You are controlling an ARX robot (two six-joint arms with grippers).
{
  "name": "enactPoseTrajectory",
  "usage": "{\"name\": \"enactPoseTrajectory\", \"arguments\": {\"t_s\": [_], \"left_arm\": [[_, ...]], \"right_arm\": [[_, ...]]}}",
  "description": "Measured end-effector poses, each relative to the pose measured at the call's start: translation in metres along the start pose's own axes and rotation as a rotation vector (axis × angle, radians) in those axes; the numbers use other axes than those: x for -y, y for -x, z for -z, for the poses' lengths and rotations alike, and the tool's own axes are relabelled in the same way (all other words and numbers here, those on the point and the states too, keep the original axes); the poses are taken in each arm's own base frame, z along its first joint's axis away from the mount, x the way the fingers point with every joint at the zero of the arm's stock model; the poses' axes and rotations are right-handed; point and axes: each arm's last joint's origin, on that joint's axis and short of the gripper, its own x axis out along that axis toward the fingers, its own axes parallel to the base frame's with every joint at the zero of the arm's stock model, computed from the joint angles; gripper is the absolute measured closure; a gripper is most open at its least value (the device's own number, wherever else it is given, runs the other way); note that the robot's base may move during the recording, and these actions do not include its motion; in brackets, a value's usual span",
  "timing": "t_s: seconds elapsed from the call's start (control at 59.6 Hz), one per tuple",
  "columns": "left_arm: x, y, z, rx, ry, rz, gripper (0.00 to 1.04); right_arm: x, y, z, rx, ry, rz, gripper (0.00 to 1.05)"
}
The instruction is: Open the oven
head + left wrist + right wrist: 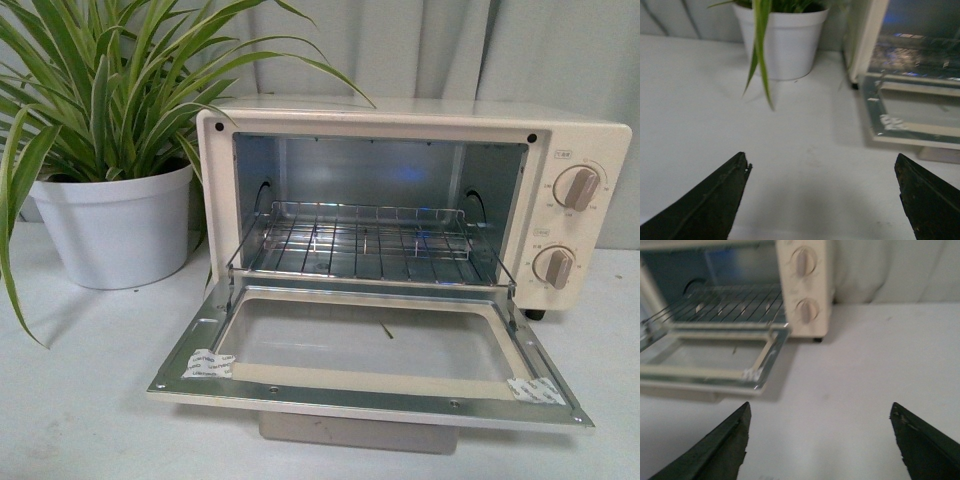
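On the white table, mid-scene: the oven [415,240] stands with its door [370,355] dropped flat.
Both the left gripper [822,165] and right gripper [820,412] hang wide, holding nothing, on the near side, probably clear because opening looks finished.

Oven [420,125]: cream body, smooth satin paint. Door [370,350] inner frame bright brushed metal around clear glass. Wire rack [365,240] shiny chromed steel. Pot [115,225]: matt white plastic. Tabletop [70,400] matt white. Fingers [715,197] dull black, slightly rough.
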Motion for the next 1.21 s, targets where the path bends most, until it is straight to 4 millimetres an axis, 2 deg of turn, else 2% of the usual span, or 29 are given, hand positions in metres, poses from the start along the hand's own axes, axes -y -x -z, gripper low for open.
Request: {"name": "enactPoseTrajectory", "arguments": {"t_s": [0.084,0.201,0.369,0.419,0.487,0.587,0.973,1.023,1.091,1.141,1.208], "left_arm": [[-0.009,0.003,0.006,0.09,0.001,0.049,0.37],[-0.017,0.003,0.005,0.098,-0.011,0.037,0.62],[-0.024,0.003,0.005,0.099,-0.017,0.034,0.94],[-0.026,0.003,0.006,0.099,-0.018,0.031,1.01],[-0.03,0.003,0.006,0.097,-0.025,0.066,1.01],[-0.037,0.002,0.006,0.098,-0.024,0.018,1.01],[-0.038,0.002,0.005,0.099,-0.024,0.024,1.0],[-0.038,0.002,0.005,0.099,-0.024,0.024,0.86],[-0.038,0.002,0.005,0.099,-0.025,0.024,0.75],[-0.038,0.002,0.005,0.099,-0.025,0.024,0.61],[-0.038,0.002,0.005,0.099,-0.024,0.024,0.48]], "right_arm": [[-0.003,0.002,-0.003,0.069,0.038,0.122,0.47],[-0.003,0.002,-0.003,0.069,0.044,0.136,0.72],[-0.003,0.002,-0.003,0.068,0.047,0.136,1.02],[-0.003,0.002,-0.003,0.069,0.049,0.136,1.03],[-0.003,0.002,-0.003,0.069,0.05,0.136,1.04],[-0.003,0.002,-0.003,0.069,0.05,0.136,1.04],[-0.003,0.002,-0.003,0.068,0.052,0.136,1.03],[-0.003,0.002,-0.003,0.068,0.051,0.136,0.89],[-0.003,0.002,-0.003,0.068,0.051,0.136,0.77],[-0.003,0.002,-0.003,0.068,0.051,0.136,0.63],[-0.003,0.002,-0.003,0.068,0.051,0.136,0.5]]}}
